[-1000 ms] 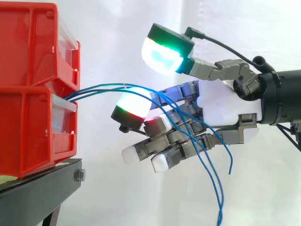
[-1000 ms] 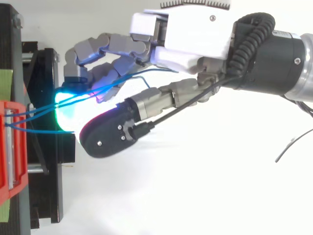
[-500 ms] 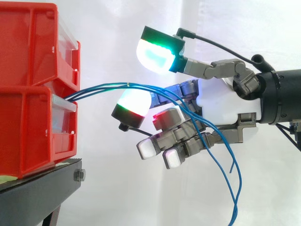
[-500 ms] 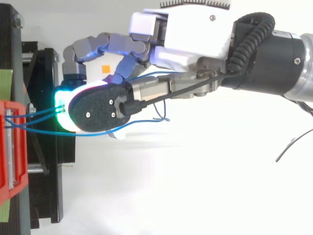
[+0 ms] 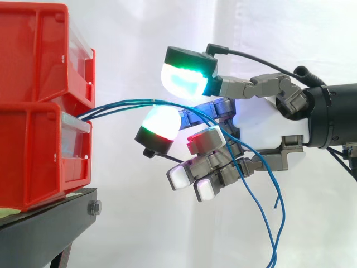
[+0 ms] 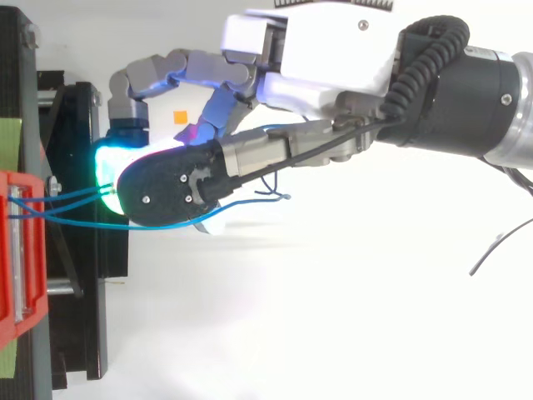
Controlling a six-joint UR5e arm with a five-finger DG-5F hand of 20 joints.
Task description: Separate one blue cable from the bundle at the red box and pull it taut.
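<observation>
Red box (image 5: 33,156) sits at the edge of the black stand (image 5: 50,223) in the side view. The blue cables (image 5: 122,103) leave its front and sag through the hand (image 5: 268,125), probably there to single one out. From above, the cables run slack from the box beneath the hand; whether it grips any strand I cannot tell.
</observation>
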